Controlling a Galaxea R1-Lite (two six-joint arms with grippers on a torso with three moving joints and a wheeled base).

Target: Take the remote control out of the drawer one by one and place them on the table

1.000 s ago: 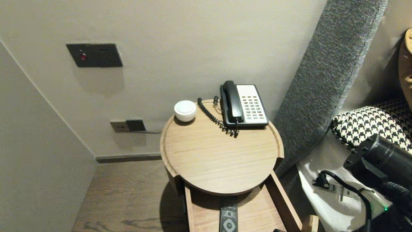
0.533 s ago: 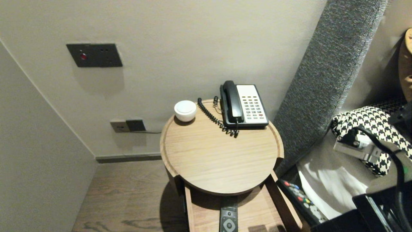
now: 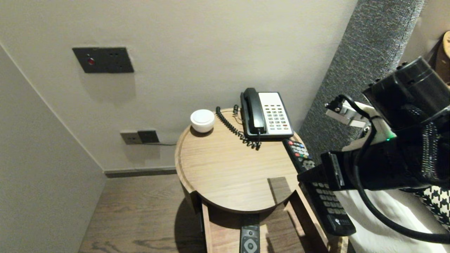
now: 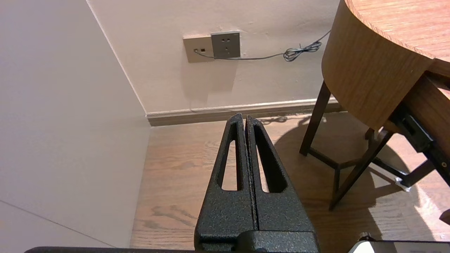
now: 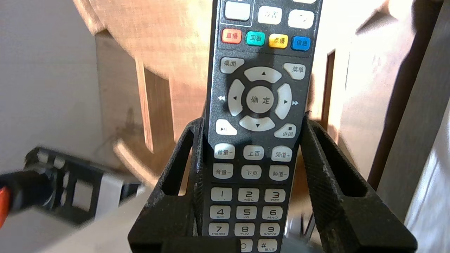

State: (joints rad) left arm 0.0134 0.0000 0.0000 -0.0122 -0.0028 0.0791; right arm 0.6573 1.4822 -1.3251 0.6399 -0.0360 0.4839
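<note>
The right gripper (image 5: 253, 119) is clamped on a long black remote (image 5: 258, 100), pinched by its long edges about halfway down, around the volume and channel keys, so the pick-up part can be called done. What's left, as far as can be judged, is the setting-down. The remote is held at the right edge of the round table (image 3: 228, 168), buttons up, with its far end by the phone (image 3: 267, 114) and its near end over the right rail of the pulled-out drawer (image 3: 225, 232). Going by the shadow thrown on the tabletop, nothing is touched yet. The remote is matte plastic with rubbery pale keys plus four coloured ones. The fingers (image 5: 351, 221) are rough black with slots cut through. Table and drawer are done in pale wood grain, and the top is rimmed. A slimmer second remote (image 3: 250, 240) is lying in the drawer, and a white rounded puck (image 3: 202, 120) is parked far left. The left gripper (image 4: 245, 117) is pressed shut and hung low over the wooden floor, left of the table.
</note>
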